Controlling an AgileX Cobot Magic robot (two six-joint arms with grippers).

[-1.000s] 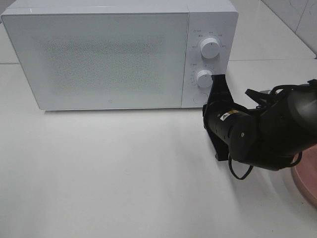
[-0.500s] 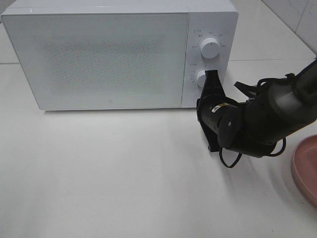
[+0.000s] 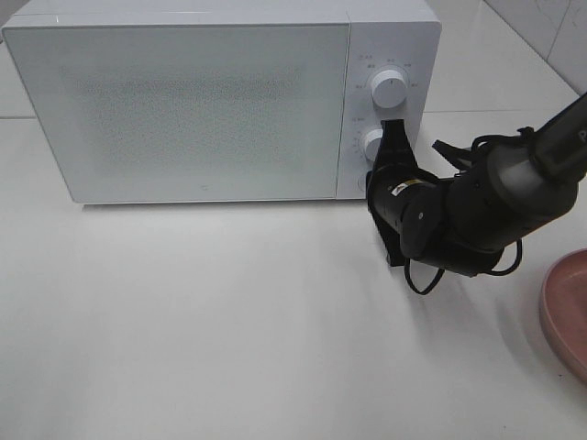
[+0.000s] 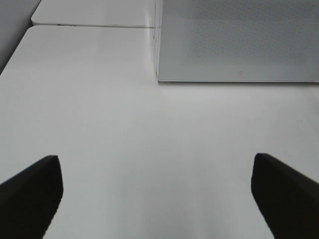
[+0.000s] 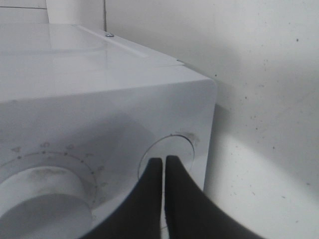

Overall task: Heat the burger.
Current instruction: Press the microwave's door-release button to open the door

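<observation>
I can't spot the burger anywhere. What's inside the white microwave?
The white box-shaped microwave is shut; its speckled white door hides the cavity, so nothing inside can be made out. No burger shows in any view.

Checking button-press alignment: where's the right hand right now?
Shut right hand sits at the white microwave's control panel, on the high view's right, fingertips at the round flush button beside the lower white dial.

My right tool [image 3: 393,136] and left tool [image 4: 157,191] are black. The microwave [image 3: 408,41] is white, its door [image 3: 183,110] finely speckled with grey dots, its knobs [image 3: 389,89] white. The surface [image 3: 229,321] is white, the plate [image 3: 564,312] dusty pink.
</observation>
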